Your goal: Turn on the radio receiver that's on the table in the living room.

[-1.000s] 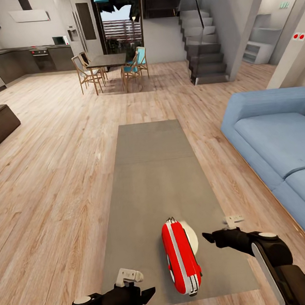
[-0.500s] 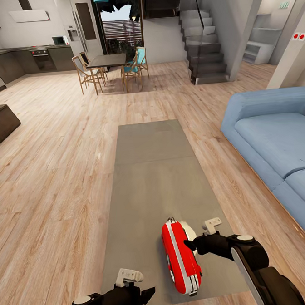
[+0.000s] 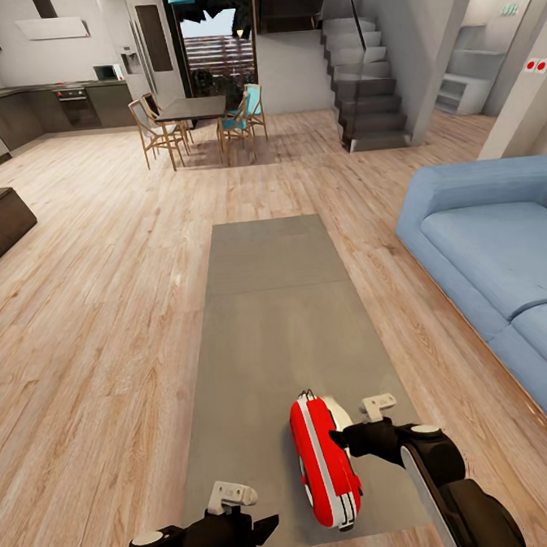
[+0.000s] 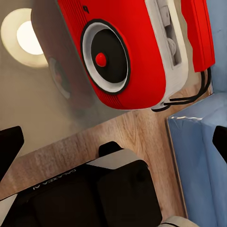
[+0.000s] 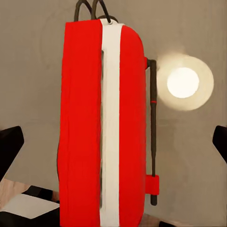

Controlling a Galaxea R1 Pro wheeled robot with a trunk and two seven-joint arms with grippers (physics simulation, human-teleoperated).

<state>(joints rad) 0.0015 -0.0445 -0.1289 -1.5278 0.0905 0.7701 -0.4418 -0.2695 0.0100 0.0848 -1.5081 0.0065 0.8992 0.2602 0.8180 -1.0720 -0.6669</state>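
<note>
The radio (image 3: 323,459) stands on edge at the table's (image 3: 269,323) near end, a pale disc (image 5: 185,82) just behind it. The right claw (image 3: 341,440) hovers over the radio's right side, fingers spread, not touching it. The left claw (image 3: 263,529), released, hangs at the near edge. The sofa (image 3: 501,266) lies farther right; bare tabletop stretches ahead.

The radio receiver (image 3: 324,459) is glossy red with a white stripe; its dial (image 4: 105,55) looks black with a red centre, white-ringed. The table (image 3: 277,322) is matte grey-taupe, the sofa (image 3: 501,257) pale blue, the floor (image 3: 90,335) light wood planks.
</note>
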